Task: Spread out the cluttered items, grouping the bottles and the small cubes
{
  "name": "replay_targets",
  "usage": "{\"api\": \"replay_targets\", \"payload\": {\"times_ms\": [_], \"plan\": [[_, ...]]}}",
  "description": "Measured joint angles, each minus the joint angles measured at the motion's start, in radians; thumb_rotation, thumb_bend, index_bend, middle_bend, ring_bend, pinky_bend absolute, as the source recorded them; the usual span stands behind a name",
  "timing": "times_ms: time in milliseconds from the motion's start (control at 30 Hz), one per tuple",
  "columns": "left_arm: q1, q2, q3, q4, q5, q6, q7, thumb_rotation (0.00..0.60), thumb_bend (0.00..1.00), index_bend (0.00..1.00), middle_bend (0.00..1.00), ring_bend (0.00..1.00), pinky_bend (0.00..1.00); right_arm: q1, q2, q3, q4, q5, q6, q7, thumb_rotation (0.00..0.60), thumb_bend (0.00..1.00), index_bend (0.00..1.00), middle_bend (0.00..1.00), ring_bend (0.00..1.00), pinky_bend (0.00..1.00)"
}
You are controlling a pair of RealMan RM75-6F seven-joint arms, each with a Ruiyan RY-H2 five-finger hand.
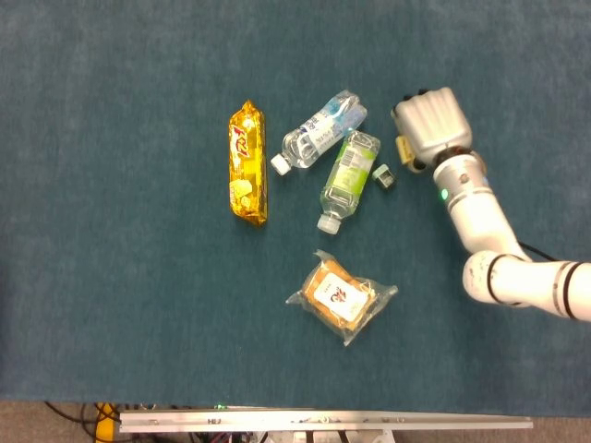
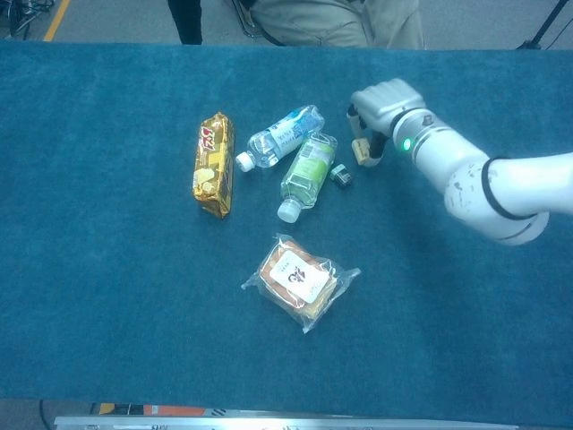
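Note:
Two clear bottles lie side by side mid-table: one with a blue label (image 1: 319, 131) (image 2: 279, 136), one with a green label (image 1: 346, 178) (image 2: 306, 170). A small dark cube (image 1: 384, 175) (image 2: 341, 175) sits just right of the green-label bottle. My right hand (image 1: 429, 125) (image 2: 387, 100) is to the right of the bottles, fingers curled down. It holds a small tan cube (image 1: 404, 150) (image 2: 361, 150) beneath it, apart from the dark cube. My left hand shows in neither view.
A gold snack bar (image 1: 247, 164) (image 2: 213, 164) lies left of the bottles. A bagged bread slice (image 1: 342, 295) (image 2: 297, 278) lies nearer the front. The blue cloth (image 1: 111, 277) covers the whole table. A person's legs (image 2: 331, 22) show beyond the far edge.

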Motion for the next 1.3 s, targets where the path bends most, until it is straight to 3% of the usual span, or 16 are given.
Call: {"api": "replay_targets", "payload": {"times_ms": [400, 533, 900, 1067, 1300], "plan": [[-0.003, -0.003, 0.0, 0.0, -0.004, -0.008, 0.006, 0.6, 0.39, 0.21, 0.22, 0.19, 0.23, 0.005, 0.01, 0.003, 0.074, 0.03, -0.007, -0.021, 0.6, 0.12, 0.57, 0.4, 0.31, 0.48], [-0.002, -0.002, 0.001, -0.002, -0.004, -0.008, 0.01, 0.6, 0.39, 0.21, 0.22, 0.19, 0.23, 0.008, 0.003, 0.0, 0.088, 0.045, -0.025, -0.029, 0.6, 0.12, 0.5, 0.4, 0.31, 0.48], [-0.003, -0.003, 0.003, -0.006, 0.005, -0.005, 0.01, 0.6, 0.39, 0.21, 0.22, 0.19, 0.23, -0.001, 0.034, -0.008, 0.042, 0.023, -0.015, -0.02, 0.6, 0.12, 0.39, 0.39, 0.31, 0.48], [-0.002, -0.003, 0.003, -0.006, 0.005, -0.003, 0.01, 0.6, 0.39, 0.21, 0.22, 0.19, 0.23, -0.007, 0.048, -0.011, 0.016, 0.017, -0.018, -0.008, 0.6, 0.12, 0.38, 0.39, 0.31, 0.48], [0.001, -0.001, 0.004, -0.008, 0.007, 0.0, 0.009, 0.6, 0.39, 0.21, 0.22, 0.19, 0.23, -0.024, 0.078, -0.035, -0.077, -0.097, -0.003, 0.031, 0.6, 0.12, 0.41, 0.39, 0.31, 0.48]]}}
